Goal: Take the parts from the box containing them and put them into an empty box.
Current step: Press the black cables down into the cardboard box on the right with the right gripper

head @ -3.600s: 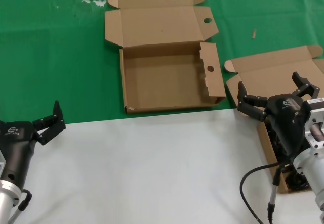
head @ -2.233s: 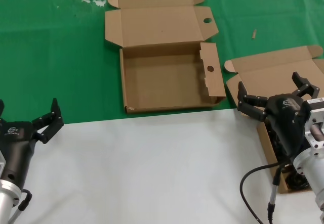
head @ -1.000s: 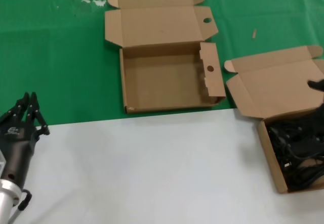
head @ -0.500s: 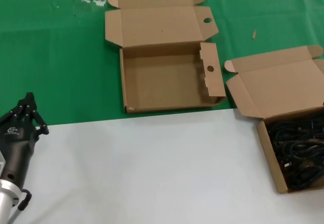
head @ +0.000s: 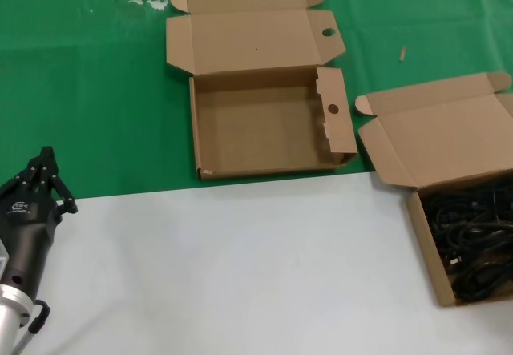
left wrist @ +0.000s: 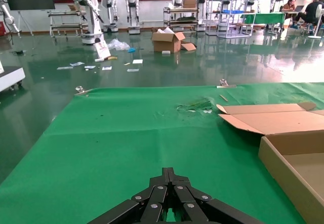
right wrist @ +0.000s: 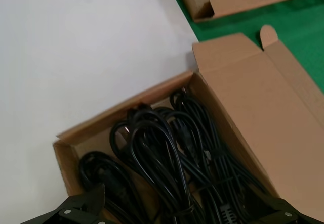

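Note:
The black power cords (head: 473, 239) lie tangled in the plain-lidded box (head: 422, 235) at the right edge, with its lid (head: 437, 139) folded back. The empty box (head: 264, 123), with round holes in its flap and side wall, stands open in the middle on the green mat. My left gripper (head: 44, 171) is shut at the lower left, holding nothing; the left wrist view shows its closed tip (left wrist: 169, 172) over green mat. My right gripper is outside the head view. The right wrist view shows the right gripper (right wrist: 187, 199) open just above the cords (right wrist: 172, 158), fingers spread wide.
A white sheet (head: 240, 267) covers the near half of the table and green mat (head: 88, 90) the far half. The empty box's lid (head: 248, 38) lies flat behind it. The left wrist view has the empty box's wall (left wrist: 286, 176) off to one side.
My right arm, which hung open over the cord box, has left the head view and the cords now show. My left gripper has shut.

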Available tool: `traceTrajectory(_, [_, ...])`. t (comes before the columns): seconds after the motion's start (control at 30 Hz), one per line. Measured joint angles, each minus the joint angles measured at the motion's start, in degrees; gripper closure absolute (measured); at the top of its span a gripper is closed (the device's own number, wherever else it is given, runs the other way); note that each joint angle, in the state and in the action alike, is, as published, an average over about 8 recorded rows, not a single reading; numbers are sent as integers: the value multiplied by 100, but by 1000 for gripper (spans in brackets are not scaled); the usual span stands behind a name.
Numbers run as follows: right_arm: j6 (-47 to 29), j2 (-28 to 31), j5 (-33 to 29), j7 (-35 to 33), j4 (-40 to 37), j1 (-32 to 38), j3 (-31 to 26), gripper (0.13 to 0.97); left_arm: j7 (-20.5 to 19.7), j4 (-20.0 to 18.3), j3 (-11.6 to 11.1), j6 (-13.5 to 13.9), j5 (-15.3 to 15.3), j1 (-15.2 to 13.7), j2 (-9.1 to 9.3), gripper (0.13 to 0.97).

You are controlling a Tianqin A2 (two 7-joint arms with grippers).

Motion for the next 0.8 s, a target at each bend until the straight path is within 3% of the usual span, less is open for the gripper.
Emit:
traceTrajectory(0.37, [-281,-575,-339,-299,-537,362,-34,196,0,0,0,0,0,0,0,957])
traceTrajectory(0.63, [-469,-798,-511,-412,-649,600,-37,323,0,0,0,0,0,0,0,957])
traceTrajectory(0.8, [-542,-858,-592,-415,-654,666,-16,347,0,0,0,0,0,0,0,957])
